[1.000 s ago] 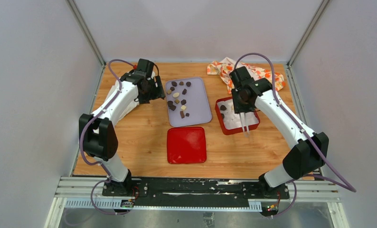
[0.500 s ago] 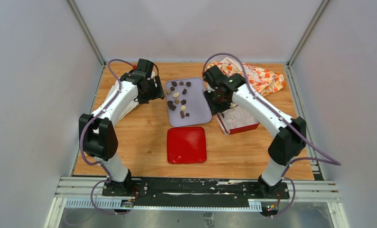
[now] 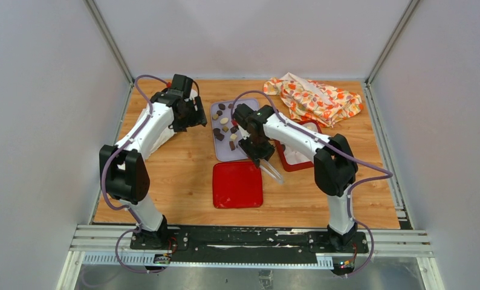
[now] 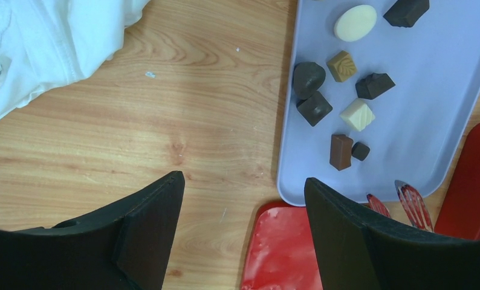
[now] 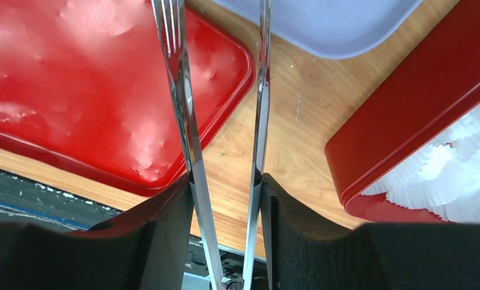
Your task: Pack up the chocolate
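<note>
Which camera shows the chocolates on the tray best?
Left wrist: the chocolates show large and sharp on the tray. Top external shows them tiny; right wrist shows only the tray's corner.

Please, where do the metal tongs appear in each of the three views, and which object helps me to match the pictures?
Top external: the tongs lie in the centre, slanting just right of the red lid.
Left wrist: only the tips show, bottom right, below the tray.
Right wrist: both arms run up the middle.
Shared landmark: the red lid, also at and.
</note>
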Available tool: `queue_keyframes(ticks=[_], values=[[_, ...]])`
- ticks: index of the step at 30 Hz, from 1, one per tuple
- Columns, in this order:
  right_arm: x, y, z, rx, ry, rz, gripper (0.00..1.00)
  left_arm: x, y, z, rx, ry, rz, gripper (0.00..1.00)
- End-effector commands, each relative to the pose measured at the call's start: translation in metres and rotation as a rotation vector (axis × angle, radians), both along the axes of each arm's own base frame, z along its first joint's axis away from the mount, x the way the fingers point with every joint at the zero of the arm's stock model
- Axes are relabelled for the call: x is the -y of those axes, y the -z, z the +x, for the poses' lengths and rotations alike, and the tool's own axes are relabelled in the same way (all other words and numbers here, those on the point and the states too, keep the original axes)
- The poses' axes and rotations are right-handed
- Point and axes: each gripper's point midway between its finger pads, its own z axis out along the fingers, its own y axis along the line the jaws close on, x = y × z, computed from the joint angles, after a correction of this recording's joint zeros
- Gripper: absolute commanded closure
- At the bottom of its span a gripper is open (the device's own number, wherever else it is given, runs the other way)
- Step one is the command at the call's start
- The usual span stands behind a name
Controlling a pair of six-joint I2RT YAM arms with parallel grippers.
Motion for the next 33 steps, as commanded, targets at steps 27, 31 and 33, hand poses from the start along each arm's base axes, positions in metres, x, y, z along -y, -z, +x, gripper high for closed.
queue_keyframes(ticks=[27, 31, 33], values=[[-0.015, 0.038, 0.032, 0.004, -0.008, -0.111, 0.58, -0.006, -0.009, -0.004, 0.022, -0.001, 0.013, 0.22], [-0.015, 0.038, 0.030, -0.003, -0.013, -0.107, 0.63, -0.008, -0.010, -0.007, 0.026, -0.006, 0.017, 0.22], [-0.013, 0.037, 0.029, -0.003, -0.013, -0.109, 0.68, -0.009, -0.011, -0.008, 0.028, -0.008, 0.018, 0.22]])
